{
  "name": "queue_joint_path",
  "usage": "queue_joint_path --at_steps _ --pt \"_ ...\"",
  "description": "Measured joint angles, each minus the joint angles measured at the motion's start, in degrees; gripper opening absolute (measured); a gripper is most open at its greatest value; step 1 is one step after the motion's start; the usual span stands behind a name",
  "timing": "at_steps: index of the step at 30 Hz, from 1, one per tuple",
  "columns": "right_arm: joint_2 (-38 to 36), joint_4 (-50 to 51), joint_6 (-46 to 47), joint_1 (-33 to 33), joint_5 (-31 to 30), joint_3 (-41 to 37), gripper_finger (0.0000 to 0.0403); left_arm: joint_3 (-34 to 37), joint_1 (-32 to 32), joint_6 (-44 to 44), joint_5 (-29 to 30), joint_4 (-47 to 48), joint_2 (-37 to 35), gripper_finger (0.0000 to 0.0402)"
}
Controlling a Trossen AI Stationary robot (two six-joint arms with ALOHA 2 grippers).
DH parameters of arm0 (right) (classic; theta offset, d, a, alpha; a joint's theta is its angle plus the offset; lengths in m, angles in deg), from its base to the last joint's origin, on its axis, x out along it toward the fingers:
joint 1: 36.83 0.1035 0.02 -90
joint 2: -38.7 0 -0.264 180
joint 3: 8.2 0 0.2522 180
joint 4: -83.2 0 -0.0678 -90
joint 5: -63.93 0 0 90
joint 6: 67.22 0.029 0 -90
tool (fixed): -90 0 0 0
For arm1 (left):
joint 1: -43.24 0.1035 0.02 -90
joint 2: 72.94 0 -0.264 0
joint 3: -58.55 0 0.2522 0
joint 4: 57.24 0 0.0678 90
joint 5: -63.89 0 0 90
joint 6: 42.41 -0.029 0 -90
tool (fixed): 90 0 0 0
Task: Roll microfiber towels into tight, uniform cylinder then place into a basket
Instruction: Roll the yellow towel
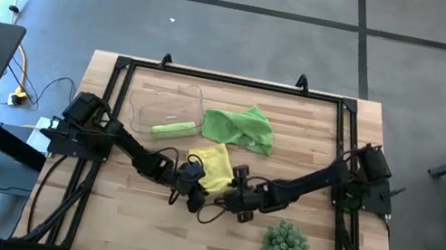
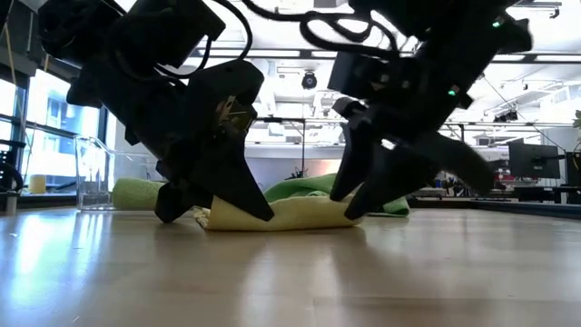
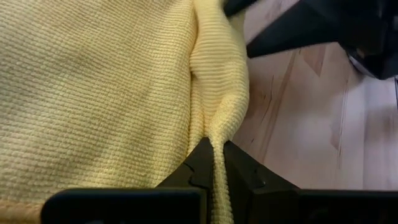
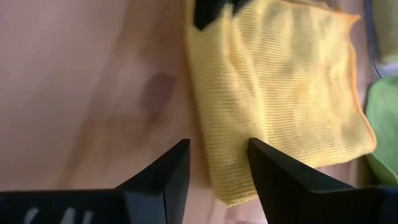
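Note:
A yellow towel (image 1: 215, 168) lies on the table's middle, its edge bunched toward my left gripper (image 3: 214, 154), which is shut on it. My right gripper (image 4: 217, 155) is open, slanting down at the towel's right edge (image 4: 214, 149), with one finger over the cloth and one over bare wood. The clear basket (image 1: 147, 98) stands at the far left, with a rolled lime green towel (image 1: 174, 128) along its near side. Right of the basket lies a crumpled lime green towel (image 1: 239, 128). My left gripper pinches a raised ridge of the yellow towel's edge (image 3: 219, 127) between its two fingers. The fingers slant down from the table's left. A narrow strip of cloth runs back between them, and the rest of the towel lies on the table. My right gripper: whether its fingers touch the towel, I cannot tell.
A spiky green ball-shaped plant (image 1: 286, 247) stands near the front right. A black frame (image 1: 231, 80) borders the tabletop. Bare wood lies in front of both grippers toward the near edge.

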Motion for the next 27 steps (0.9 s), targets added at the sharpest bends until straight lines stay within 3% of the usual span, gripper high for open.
queue_joint_path --at_steps 14,21,27 --pt "3.03 -2.35 0.63 -5.88 10.1 0.26 0.0158 0.12 0.0 -2.3 0.56 -0.71 -0.64 0.0018" --pt "3.17 -1.69 2.94 -7.72 15.14 0.22 0.0158 0.37 0.07 -12.54 -1.84 3.3 -7.06 0.0088" --pt "3.22 -1.44 7.03 -9.31 19.53 0.15 0.0158 0.34 0.0 -21.43 -1.2 14.44 -16.7 0.0141"
